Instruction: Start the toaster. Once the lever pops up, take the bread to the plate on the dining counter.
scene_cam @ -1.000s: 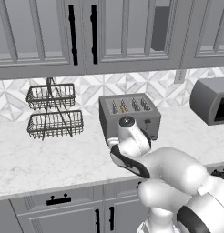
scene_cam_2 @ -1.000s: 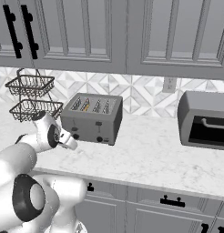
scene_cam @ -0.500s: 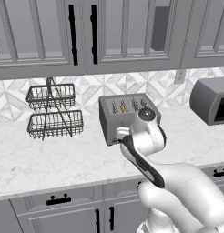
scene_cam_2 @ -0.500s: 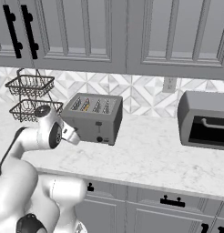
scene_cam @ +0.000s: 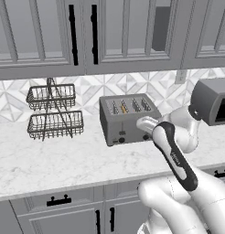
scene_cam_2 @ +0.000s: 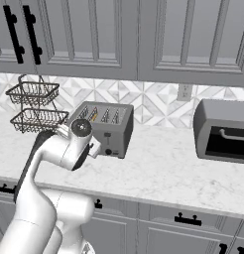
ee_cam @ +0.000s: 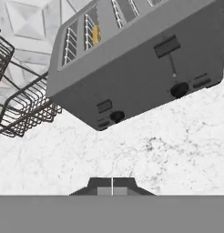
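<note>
The grey four-slot toaster (scene_cam: 128,119) stands on the marble wall counter against the tiled wall. An orange-brown slice of bread (scene_cam: 124,108) sits down in its second slot from the left. In the hand view the toaster (ee_cam: 141,68) looms close, the bread (ee_cam: 95,34) showing in a slot. The lever on the bread's side (ee_cam: 104,106) sits low by its knob, and the other lever (ee_cam: 167,46) sits high. My gripper (ee_cam: 112,186) is shut and empty, a short way off the toaster's front; the hand (scene_cam_2: 93,147) hovers near the height of its upper front edge. The plate and dining counter are out of view.
A two-tier black wire basket (scene_cam: 54,112) stands left of the toaster. A larger grey microwave-like box (scene_cam_2: 223,131) sits on the counter to the right. Upper cabinets (scene_cam: 82,32) hang overhead. Bare marble counter (scene_cam_2: 163,171) lies in front of the toaster.
The arm has swung rightward along the toaster's front, its elbow rising to the right. The gripper stays shut. Toaster and bread have not moved.
</note>
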### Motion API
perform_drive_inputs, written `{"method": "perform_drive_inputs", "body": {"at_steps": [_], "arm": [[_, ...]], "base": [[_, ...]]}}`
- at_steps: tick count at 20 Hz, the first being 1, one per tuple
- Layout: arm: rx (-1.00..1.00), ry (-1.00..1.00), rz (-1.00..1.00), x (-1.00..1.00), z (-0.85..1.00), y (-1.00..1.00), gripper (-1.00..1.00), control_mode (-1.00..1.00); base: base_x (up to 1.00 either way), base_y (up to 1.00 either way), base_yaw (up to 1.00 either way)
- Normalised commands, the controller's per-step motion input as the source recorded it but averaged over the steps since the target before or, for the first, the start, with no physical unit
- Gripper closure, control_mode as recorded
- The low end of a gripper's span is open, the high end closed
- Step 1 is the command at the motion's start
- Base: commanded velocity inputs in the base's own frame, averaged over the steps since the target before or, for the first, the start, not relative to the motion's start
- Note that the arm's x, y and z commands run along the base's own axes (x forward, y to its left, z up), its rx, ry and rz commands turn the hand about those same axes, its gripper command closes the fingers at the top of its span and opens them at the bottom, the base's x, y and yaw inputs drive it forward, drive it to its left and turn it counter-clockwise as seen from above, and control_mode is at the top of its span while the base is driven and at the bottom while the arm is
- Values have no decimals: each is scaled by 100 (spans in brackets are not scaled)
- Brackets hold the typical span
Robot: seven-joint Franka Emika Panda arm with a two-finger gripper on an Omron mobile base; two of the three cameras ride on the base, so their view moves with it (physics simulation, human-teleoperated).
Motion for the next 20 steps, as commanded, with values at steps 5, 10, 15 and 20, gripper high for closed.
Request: {"method": "perform_drive_inputs", "body": {"at_steps": [5, 10, 15, 20], "arm": [[6, -23, 9, -22, 63, -12, 100, -100], [-9, -29, 3, -19, 44, -2, 100, -100], [-11, -24, 0, -25, 33, 0, -100, -100], [0, -1, 0, -1, 0, 0, -100, -100]], "base": [[0, 0, 0], [0, 0, 0], [0, 0, 0], [0, 0, 0]]}}
